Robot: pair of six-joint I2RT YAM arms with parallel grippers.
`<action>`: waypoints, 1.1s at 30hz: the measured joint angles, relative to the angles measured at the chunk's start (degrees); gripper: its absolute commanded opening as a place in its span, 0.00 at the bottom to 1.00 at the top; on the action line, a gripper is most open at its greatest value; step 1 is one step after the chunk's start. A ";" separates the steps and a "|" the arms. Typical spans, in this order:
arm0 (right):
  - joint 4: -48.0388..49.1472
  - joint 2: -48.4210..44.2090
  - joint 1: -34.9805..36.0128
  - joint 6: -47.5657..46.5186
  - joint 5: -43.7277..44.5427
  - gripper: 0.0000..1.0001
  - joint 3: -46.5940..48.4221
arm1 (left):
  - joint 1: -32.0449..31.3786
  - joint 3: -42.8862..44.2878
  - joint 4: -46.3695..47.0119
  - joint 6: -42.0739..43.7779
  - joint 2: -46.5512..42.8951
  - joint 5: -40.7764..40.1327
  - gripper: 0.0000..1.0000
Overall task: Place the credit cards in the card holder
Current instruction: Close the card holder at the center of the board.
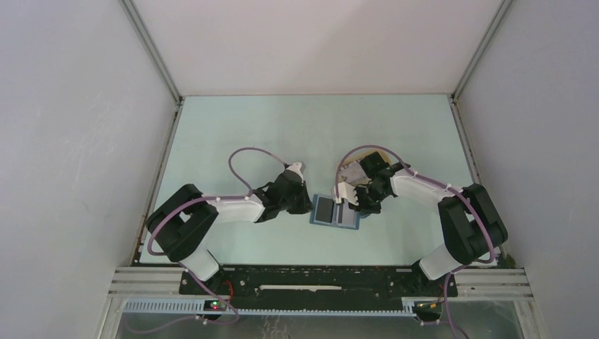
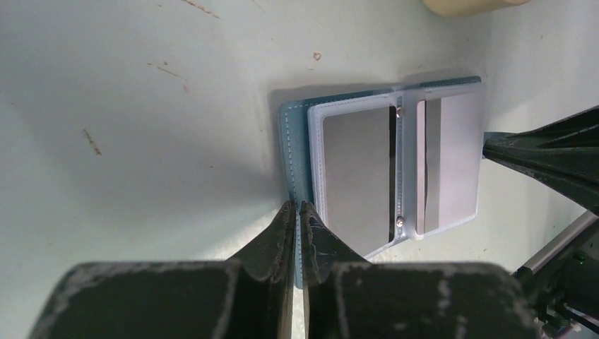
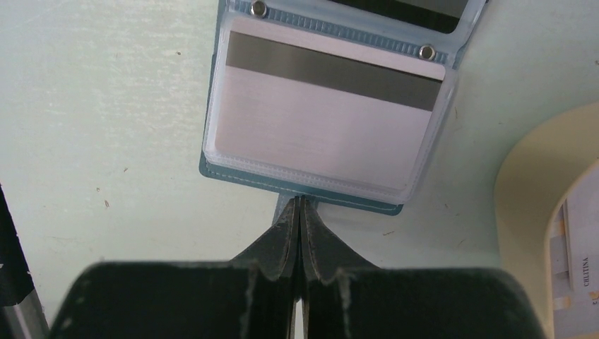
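The wallet [image 1: 335,211] lies open and flat on the pale green table [image 1: 240,134], just below the middle of the overhead view, with an arm reaching in from each side. The left gripper [image 2: 297,206] has its jaws pressed together on the wallet's teal left edge. In its own camera a strip of that cover runs down between the two fingers. The right gripper [image 3: 297,201] comes in at the opposite side, its jaws closed to a hairline on a small teal tab that sticks out from the wallet's outer edge, at the lower middle of its camera. Inside the wallet, two clear pockets sit on either side of a spine with two small metal studs. The left pocket holds a silvery grey card, the right pocket a pale pinkish one. The left card [image 2: 353,176] has its dark stripe against the spine, and so does the right card [image 2: 455,162], which fills the upper middle of the right wrist view. A beige tray [image 3: 530,176] sits near the wallet without touching it. From overhead it is up and to the right of the wallet, partly under the right arm. In it lie what look like loose cards [image 3: 580,233], pale, one with small print, cut off by the right edge of the frame.
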 measured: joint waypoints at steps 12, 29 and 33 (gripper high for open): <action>-0.07 0.09 0.00 0.00 0.24 0.06 0.00 | -2.08 1.79 -2.64 1.92 0.09 1.07 0.11; -0.68 0.24 -0.02 -0.02 0.26 0.07 0.00 | -3.89 2.27 -3.26 2.05 -0.02 2.86 0.21; -1.01 0.24 -0.02 -0.02 0.26 0.07 0.00 | -3.91 2.27 -3.08 1.99 -0.02 4.22 0.24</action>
